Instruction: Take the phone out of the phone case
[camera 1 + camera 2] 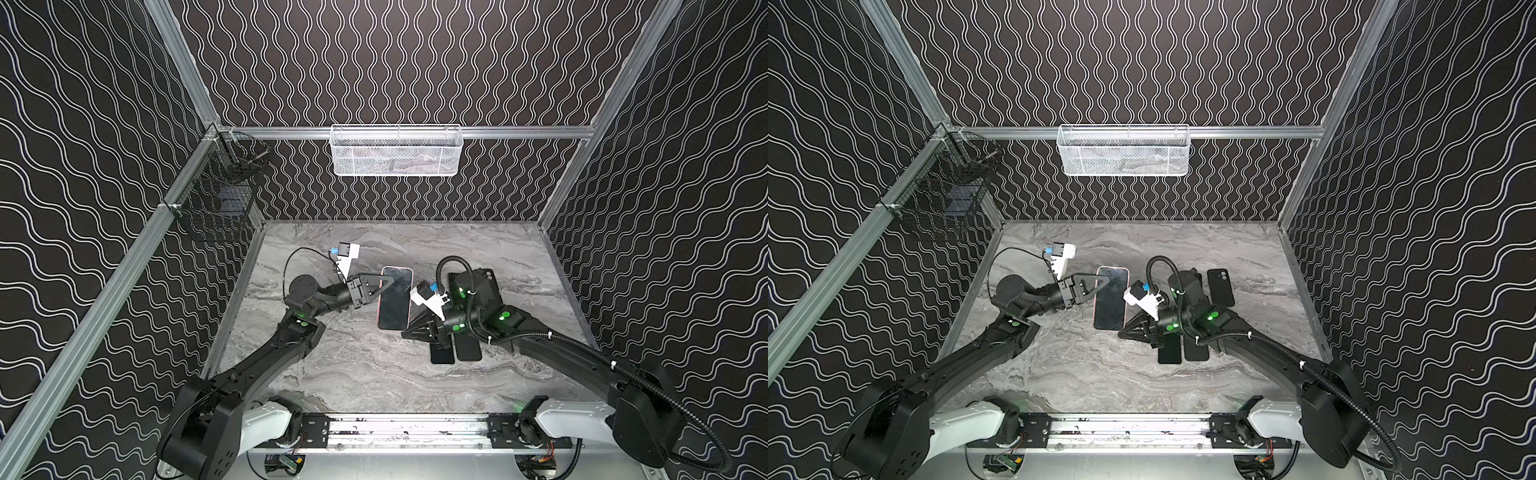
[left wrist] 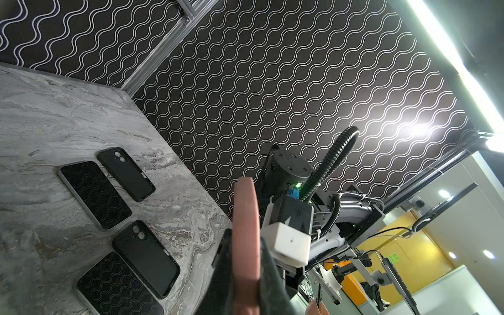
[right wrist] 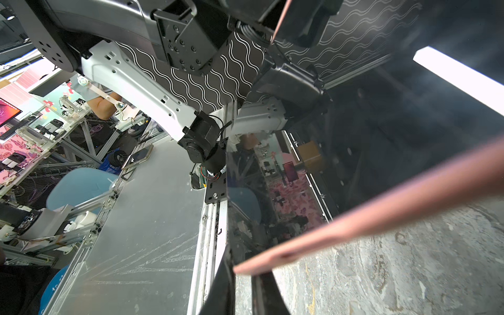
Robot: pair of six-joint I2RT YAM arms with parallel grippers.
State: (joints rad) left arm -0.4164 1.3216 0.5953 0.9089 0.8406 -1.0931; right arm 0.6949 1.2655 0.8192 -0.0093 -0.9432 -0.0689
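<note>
Phone, screen up in pink case, is over the table in front of the white basket. Left gripper, forearm low and level, clamps the case's far left edge; right gripper, wrist folded low, clamps its near right corner. Front-right of that basket: two bare phones, two black cases. Also one black basket

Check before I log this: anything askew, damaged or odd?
Nothing stands out. The left gripper and right gripper are shut on the pink-cased phone; spare phones and black cases lie flat on the table.
</note>
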